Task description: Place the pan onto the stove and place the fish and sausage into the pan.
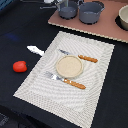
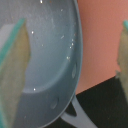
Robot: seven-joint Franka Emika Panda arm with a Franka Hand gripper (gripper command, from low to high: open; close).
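Note:
The blue-grey pan (image 1: pixel 67 9) sits on the pinkish-brown stove (image 1: pixel 107 27) near its corner on the exterior view's left, its thin handle pointing toward that side. My gripper (image 1: pixel 62 3) hovers just over the pan. In the wrist view the gripper (image 2: pixel 67 60) is open and holds nothing. One fingertip (image 2: pixel 12 65) is over the pan's inside (image 2: pixel 45 55), the other over the bare stove (image 2: pixel 100 45), with the rim between them. The handle's root (image 2: pixel 77 117) shows. The white fish (image 1: pixel 35 50) and the red sausage (image 1: pixel 20 66) lie on the black table beside the placemat.
A larger grey pot (image 1: pixel 91 11) stands on the stove right beside the pan. Another round vessel (image 1: pixel 123 17) sits at the stove's far end. A striped placemat (image 1: pixel 35 82) holds a round plate (image 1: pixel 69 66), a knife (image 1: pixel 85 58) and a fork (image 1: pixel 67 81).

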